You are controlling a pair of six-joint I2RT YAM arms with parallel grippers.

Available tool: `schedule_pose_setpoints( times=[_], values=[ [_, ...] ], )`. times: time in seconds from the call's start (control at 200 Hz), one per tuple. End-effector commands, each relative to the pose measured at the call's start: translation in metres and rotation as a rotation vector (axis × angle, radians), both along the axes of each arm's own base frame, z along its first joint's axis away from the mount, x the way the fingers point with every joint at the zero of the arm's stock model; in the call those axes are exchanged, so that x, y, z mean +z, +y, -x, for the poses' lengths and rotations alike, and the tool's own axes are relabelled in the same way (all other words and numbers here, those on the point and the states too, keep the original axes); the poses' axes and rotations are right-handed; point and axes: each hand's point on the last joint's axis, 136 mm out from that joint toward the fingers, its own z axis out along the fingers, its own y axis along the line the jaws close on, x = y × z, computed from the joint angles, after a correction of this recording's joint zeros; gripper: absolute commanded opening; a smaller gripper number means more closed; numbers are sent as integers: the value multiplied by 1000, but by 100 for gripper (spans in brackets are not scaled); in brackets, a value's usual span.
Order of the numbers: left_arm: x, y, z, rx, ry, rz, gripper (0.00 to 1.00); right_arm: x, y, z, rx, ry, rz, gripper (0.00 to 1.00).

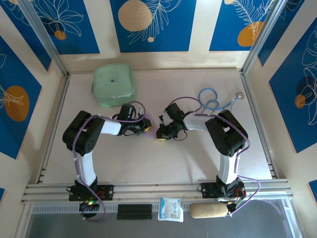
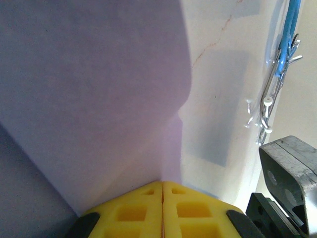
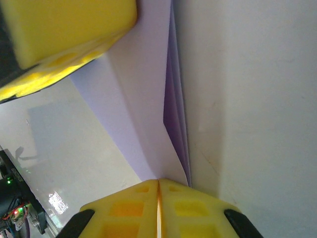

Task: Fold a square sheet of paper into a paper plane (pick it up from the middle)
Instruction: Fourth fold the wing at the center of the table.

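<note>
The pale lilac sheet of paper (image 1: 150,126) lies folded between my two grippers on the middle of the table. In the left wrist view the paper (image 2: 94,94) spreads up and left from my left gripper (image 2: 162,184), whose yellow fingers are shut on its lower edge. In the right wrist view the paper (image 3: 143,99) shows several stacked layers along a crease, and my right gripper (image 3: 158,181) is at its narrow end. A yellow finger (image 3: 64,29) of the left gripper holds the far end. From above, the left gripper (image 1: 142,124) and the right gripper (image 1: 163,133) stand close together.
A mint-green pouch (image 1: 114,84) lies at the back left. A blue cord with a metal clip (image 1: 213,101) lies at the back right, and the same cord (image 2: 283,59) shows in the left wrist view. A small packet (image 1: 171,208) and a beige roll (image 1: 208,210) sit beyond the front rail.
</note>
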Motion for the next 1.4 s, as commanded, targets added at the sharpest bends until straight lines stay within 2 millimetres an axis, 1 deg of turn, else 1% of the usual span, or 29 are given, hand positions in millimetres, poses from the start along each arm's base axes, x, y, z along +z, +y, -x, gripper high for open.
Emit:
schedule_pose_setpoints(
  times=[0.0,0.335,0.505,0.57,0.655,0.735,0.765,0.81,0.875,1.061,1.241,1.396],
  values=[
    [-27,7,9,17,83,-78,9,-22,-14,17,-13,100,39,11],
    [-31,12,9,12,107,-134,8,-41,-29,32,-22,168,82,11],
    [-37,16,12,15,132,-167,8,-44,-31,36,-22,181,83,11],
    [-37,17,13,14,139,-178,8,-34,-26,31,-28,173,44,11],
    [-39,18,13,14,146,-183,8,-1,-10,14,-35,132,-61,11],
    [-42,19,15,9,153,-193,8,28,4,0,-35,75,-118,12],
    [-42,20,16,8,156,-199,8,35,7,-4,-34,56,-124,12],
    [-43,20,16,6,155,-206,8,39,9,-8,-38,37,-116,12],
    [-44,21,17,4,159,-207,8,36,9,-13,-42,23,-93,11],
    [-45,20,17,3,166,-203,8,20,10,-15,-41,44,-52,9],
    [-45,20,18,3,166,-203,8,3,6,-10,-43,69,-9,8],
    [-44,20,18,4,166,-203,8,-12,-3,-3,-41,91,45,8]
  ],
)
